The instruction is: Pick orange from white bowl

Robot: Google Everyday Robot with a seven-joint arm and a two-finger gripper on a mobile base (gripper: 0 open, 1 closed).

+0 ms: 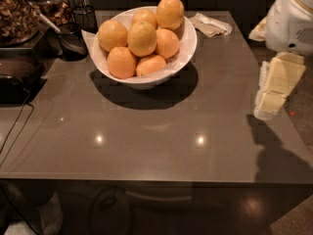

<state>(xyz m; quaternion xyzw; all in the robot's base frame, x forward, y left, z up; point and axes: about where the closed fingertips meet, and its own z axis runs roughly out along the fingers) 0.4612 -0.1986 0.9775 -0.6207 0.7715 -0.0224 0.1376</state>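
Note:
The white bowl (182, 58) stands at the back middle of the grey table and holds several oranges in a pile. The orange (142, 38), paler and yellower than the others, sits on top at the pile's centre. Deeper-orange fruits lie around it, one (170, 12) at the back right on top. My gripper (268, 105) hangs at the right edge of the table, pointing down, under the white arm (293, 18). It is well to the right of the bowl, apart from it, and holds nothing.
A small dark wire cup (86, 16) and a dark scoop (71, 42) stand left of the bowl. A crumpled napkin (211, 24) lies behind it to the right. A jar of brown pieces (14, 13) and a black appliance (14, 80) with a cable sit far left.

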